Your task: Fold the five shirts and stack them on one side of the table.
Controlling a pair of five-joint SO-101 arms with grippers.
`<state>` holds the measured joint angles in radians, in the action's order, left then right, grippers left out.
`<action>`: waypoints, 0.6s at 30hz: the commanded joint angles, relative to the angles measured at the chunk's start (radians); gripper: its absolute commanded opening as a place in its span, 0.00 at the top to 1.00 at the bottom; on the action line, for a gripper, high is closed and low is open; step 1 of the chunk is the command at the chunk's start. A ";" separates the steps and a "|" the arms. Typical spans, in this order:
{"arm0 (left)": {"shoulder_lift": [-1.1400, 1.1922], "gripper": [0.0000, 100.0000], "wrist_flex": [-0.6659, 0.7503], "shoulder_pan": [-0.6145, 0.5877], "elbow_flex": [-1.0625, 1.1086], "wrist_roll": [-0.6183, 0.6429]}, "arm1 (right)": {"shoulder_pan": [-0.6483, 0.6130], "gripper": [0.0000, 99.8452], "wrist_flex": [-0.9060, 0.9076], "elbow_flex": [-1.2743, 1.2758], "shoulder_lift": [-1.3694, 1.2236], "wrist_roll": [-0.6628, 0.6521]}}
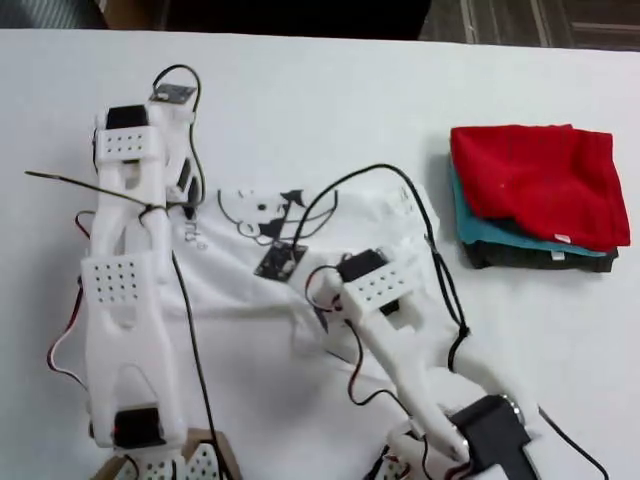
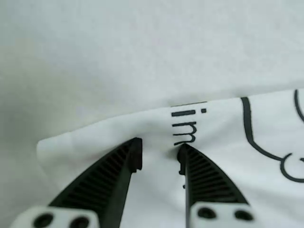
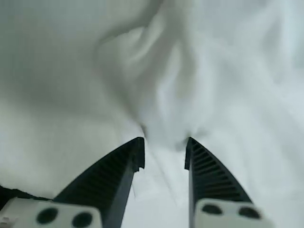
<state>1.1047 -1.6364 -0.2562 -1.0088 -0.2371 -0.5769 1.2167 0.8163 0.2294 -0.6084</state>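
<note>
A white shirt (image 1: 240,300) with a black printed drawing is spread across the middle of the white table (image 1: 330,90), and both arms are set over it. The left arm (image 1: 125,290) is stretched along the near-left part of the table, and its gripper (image 2: 160,153) is lowered onto the shirt (image 2: 237,156) close to a corner of the cloth, beside the black lettering. Its jaws are held only narrowly apart, both tips are pressed onto the fabric, and the cloth between them is seen lying flat, so nothing is taken up by it. The right arm (image 1: 400,340) is bent over the shirt nearer the middle of the table, with black cables draped over the cloth beside it. The right gripper (image 3: 164,152) is lowered open onto the white shirt (image 3: 213,71): a raised fold is gathered between the two tips, and creases are drawn outward from that spot. Well apart from the spread shirt, on the right side of the table, a stack of folded shirts is placed. A red shirt (image 1: 540,180) is laid on top, a teal shirt (image 1: 480,232) is seen below it, and a dark shirt (image 1: 520,258) is at the bottom, with their edges roughly lined up.
</note>
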 commanded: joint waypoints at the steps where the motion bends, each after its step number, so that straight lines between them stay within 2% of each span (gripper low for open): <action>1: 0.008 0.85 0.014 -0.020 -0.031 0.015 | 0.004 0.85 -0.056 0.003 -0.044 -0.006; 5: 0.008 0.85 0.014 -0.020 -0.031 0.015 | 0.045 0.86 -0.148 -0.002 -0.127 -0.006; 9: 0.008 0.85 0.014 -0.020 -0.031 0.015 | 0.062 0.99 -0.166 -0.003 -0.137 -0.005; 15: 0.008 0.85 0.014 -0.020 -0.031 0.015 | 0.061 0.98 -0.071 -0.003 0.033 0.040; 18: 0.008 0.85 0.015 -0.020 -0.031 0.015 | 0.019 0.98 0.010 -0.002 0.150 0.043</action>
<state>1.1047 -1.6364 -0.2562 -1.0088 -0.2371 -0.5278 1.1630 0.8209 0.2555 -0.5746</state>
